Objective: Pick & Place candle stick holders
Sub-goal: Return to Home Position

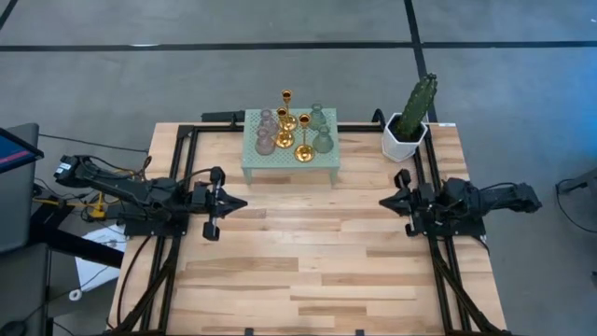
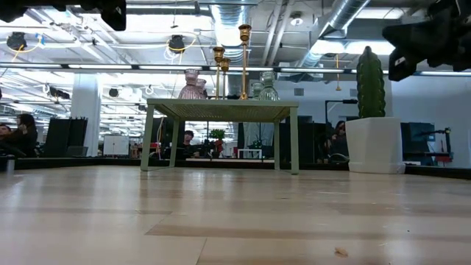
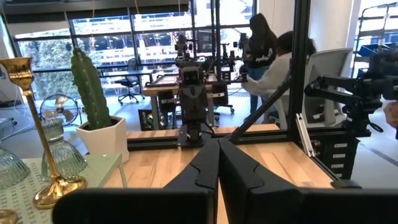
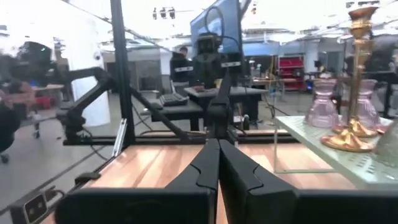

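Note:
Three gold candle stick holders (image 1: 294, 126), two pink bell-shaped ones (image 1: 266, 131) and two sage green ones (image 1: 321, 131) stand by their bases on the mint green perforated stand (image 1: 289, 159) at the table's far middle. They also show in the low view (image 2: 243, 59). My left gripper (image 1: 244, 202) is shut and empty at the table's left, above the wood. My right gripper (image 1: 382, 201) is shut and empty at the right. In the left wrist view a gold holder (image 3: 40, 124) and a green one (image 3: 59, 152) show; in the right wrist view a gold one (image 4: 354, 81) and a pink one (image 4: 326, 99).
A cactus in a white pot (image 1: 409, 121) stands at the table's far right corner, next to the stand. Black frame rails (image 1: 177, 187) run along both sides of the table. Bare wood (image 1: 308, 252) lies between the grippers and toward the near edge. People sit in the room beyond.

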Robot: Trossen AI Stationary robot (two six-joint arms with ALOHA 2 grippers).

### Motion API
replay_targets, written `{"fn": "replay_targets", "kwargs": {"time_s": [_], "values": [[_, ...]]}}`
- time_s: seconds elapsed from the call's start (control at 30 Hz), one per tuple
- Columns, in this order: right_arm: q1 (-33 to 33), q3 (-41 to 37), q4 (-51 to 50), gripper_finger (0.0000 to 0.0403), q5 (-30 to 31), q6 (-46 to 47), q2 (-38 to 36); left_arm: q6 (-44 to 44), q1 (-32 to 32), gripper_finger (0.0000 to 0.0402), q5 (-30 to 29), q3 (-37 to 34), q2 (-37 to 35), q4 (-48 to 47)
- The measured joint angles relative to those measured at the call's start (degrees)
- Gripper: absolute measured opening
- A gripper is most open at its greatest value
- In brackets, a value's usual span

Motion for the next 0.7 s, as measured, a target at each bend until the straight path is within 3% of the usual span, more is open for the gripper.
{"fn": "replay_targets", "kwargs": {"time_s": [0.3,0.57,0.7], "values": [[0.1,-0.3,-0.9,0.0000,-6.6,-2.3,0.0,0.0,0.0,0.0004,0.0,0.0,-0.3,-2.8],[0.0,-0.3,-2.3,0.0000,-6.2,-2.5,0.0,0.0,2.3,0.0004,-0.1,0.9,-4.3,-5.0],[0.0,-0.3,-2.1,0.0000,-6.2,-2.5,0.0,-0.2,5.3,0.0005,0.3,2.6,-8.3,-11.9]]}}
